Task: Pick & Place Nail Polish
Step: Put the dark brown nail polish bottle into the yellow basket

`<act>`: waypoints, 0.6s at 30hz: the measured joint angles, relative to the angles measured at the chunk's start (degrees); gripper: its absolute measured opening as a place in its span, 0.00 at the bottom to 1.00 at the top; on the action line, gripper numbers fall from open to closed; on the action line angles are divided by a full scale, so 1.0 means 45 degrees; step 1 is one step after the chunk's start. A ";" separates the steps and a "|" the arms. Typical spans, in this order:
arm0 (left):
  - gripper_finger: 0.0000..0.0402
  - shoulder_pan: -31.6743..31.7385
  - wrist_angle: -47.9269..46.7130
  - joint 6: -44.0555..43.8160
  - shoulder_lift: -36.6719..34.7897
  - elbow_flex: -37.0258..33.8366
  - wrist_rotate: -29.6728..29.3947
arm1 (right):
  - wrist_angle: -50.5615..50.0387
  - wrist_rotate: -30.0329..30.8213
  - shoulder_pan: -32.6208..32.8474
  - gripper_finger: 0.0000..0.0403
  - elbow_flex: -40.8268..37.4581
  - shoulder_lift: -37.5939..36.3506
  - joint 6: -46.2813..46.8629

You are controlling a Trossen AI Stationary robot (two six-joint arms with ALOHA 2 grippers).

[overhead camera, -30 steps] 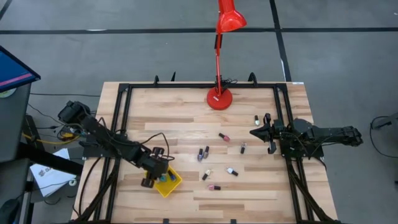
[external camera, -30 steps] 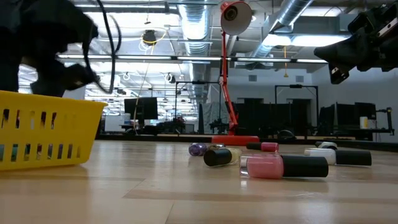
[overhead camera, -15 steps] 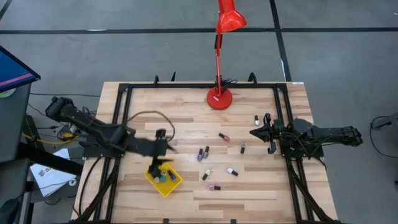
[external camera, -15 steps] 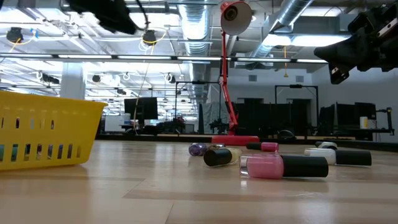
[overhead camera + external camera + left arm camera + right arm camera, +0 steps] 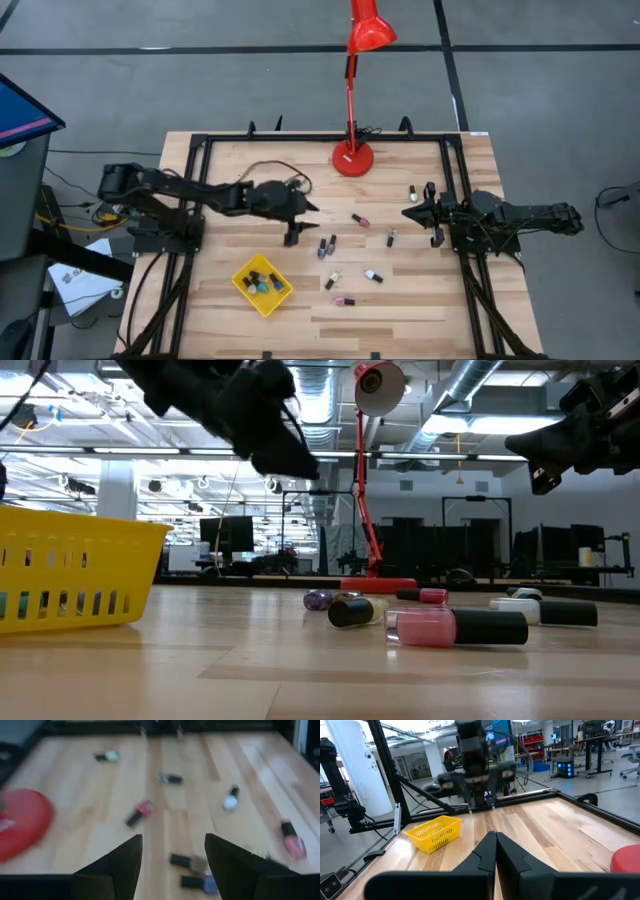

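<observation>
Since the earlier frames, left pincer (image 5: 300, 222) has swung away from the yellow basket (image 5: 282, 298) toward mid-surface; its fingers stand well apart and empty. Several nail polish bottles (image 5: 262, 282) lie in the basket; the remaining bottles (image 5: 327, 246) are scattered loose nearby. Judgement: a deposit is finished, next pick beginning. Right pincer (image 5: 414, 214) waits at the right edge, fingers pressed together, empty.

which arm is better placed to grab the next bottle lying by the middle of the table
Left, probably. The left gripper hovers open beside the bottle pair at mid-table, near the yellow basket. The right gripper is shut and waits at the right edge.
</observation>
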 joint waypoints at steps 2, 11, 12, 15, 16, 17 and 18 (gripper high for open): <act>0.53 -0.0242 0.0105 -0.0006 0.0600 -0.0016 -0.0129 | 0.0000 -0.0001 0.0000 0.00 0.0000 0.0000 0.0001; 0.53 -0.1104 0.2275 -0.0425 0.2806 -0.0016 -0.2837 | -0.0010 0.0002 0.0000 0.00 0.0002 -0.0005 0.0003; 0.53 -0.1169 0.2663 -0.0545 0.3037 -0.0011 -0.3046 | 0.0006 -0.0003 0.0000 0.00 0.0002 -0.0005 0.0003; 0.53 -0.1404 0.2701 -0.0811 0.3652 0.0260 -0.3493 | 0.0000 -0.0003 0.0000 0.00 0.0002 -0.0005 0.0003; 0.53 -0.1503 0.2739 -0.0811 0.3835 0.0388 -0.3538 | 0.0000 -0.0001 0.0000 0.00 0.0002 -0.0005 0.0003; 0.53 -0.1616 0.2721 -0.0815 0.3962 0.0460 -0.3561 | 0.0000 0.0002 0.0000 0.00 0.0001 -0.0005 -0.0002; 0.53 -0.1710 0.2730 -0.0816 0.4100 0.0583 -0.3564 | 0.0000 -0.0003 0.0000 0.00 -0.0003 -0.0005 0.0003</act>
